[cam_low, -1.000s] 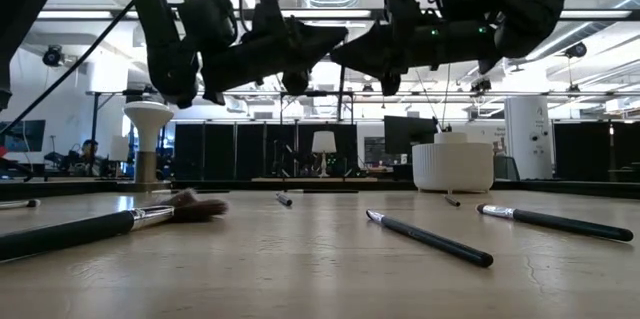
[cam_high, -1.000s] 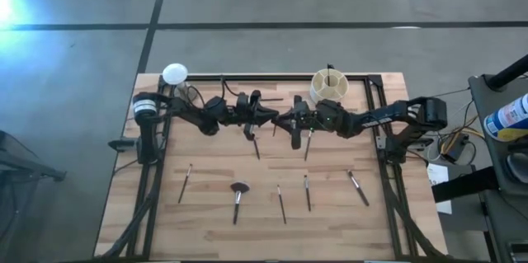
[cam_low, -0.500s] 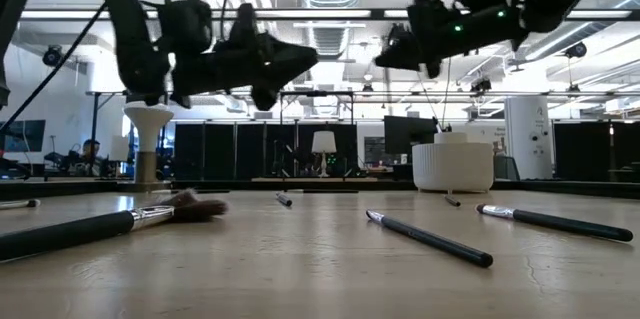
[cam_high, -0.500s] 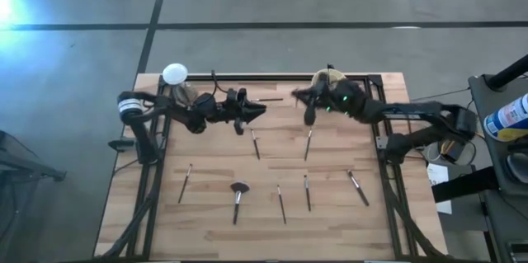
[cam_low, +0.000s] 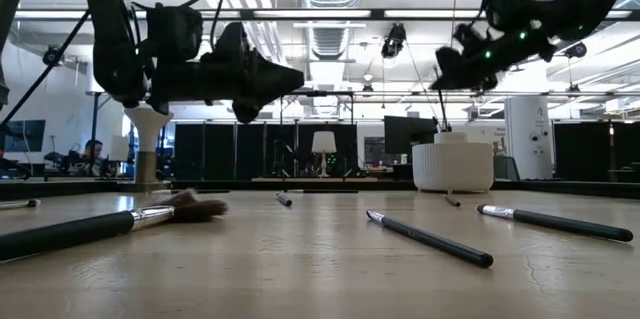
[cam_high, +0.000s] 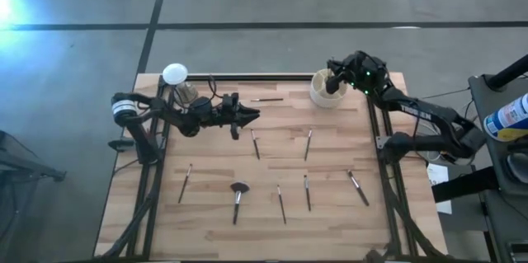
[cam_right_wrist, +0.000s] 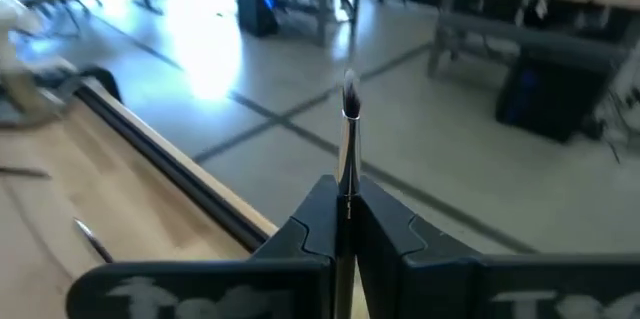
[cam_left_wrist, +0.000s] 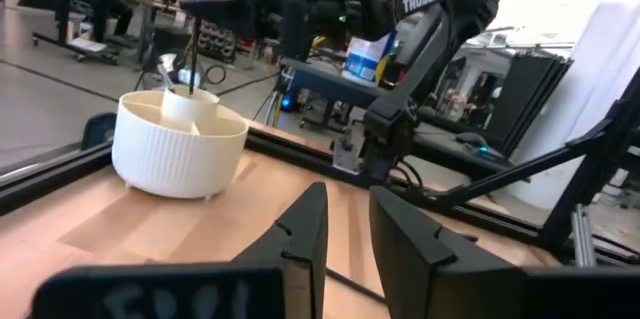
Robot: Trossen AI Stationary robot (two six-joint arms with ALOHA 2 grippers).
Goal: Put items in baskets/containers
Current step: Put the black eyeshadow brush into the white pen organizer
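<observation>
The cream-white cup (cam_high: 325,91) stands by the table's far right corner and also shows in the low view (cam_low: 452,166) and the left wrist view (cam_left_wrist: 180,144). My right gripper (cam_high: 334,80) hovers over it, shut on a thin brush (cam_low: 443,99). My left gripper (cam_high: 252,115) hangs in the air over the table's far middle, its fingers (cam_left_wrist: 310,221) a narrow gap apart with nothing between them. Several thin brushes lie flat on the wood, among them a fluffy-headed one (cam_high: 238,190) and two near the middle (cam_high: 256,143) (cam_high: 308,143). My right gripper pinches the thin brush's handle (cam_right_wrist: 345,194) between its two fingers. The bristle tip (cam_right_wrist: 350,94) sticks out past the fingertips. The brush is lifted clear and nearly upright (cam_left_wrist: 196,49), with its lower end at the mouth of the cup's middle compartment.
A white disc on a metallic stand (cam_high: 174,74) sits at the far left corner. A black frame rail (cam_high: 272,78) runs along the far edge. More brushes lie across the near half (cam_high: 186,182) (cam_high: 357,187). One small brush (cam_high: 266,99) lies left of the cup.
The two grippers were close together over the table's middle and have parted. My right gripper has carried the thin brush toward the far right, to above the cup. My left gripper has drawn back a little toward the table's left.
</observation>
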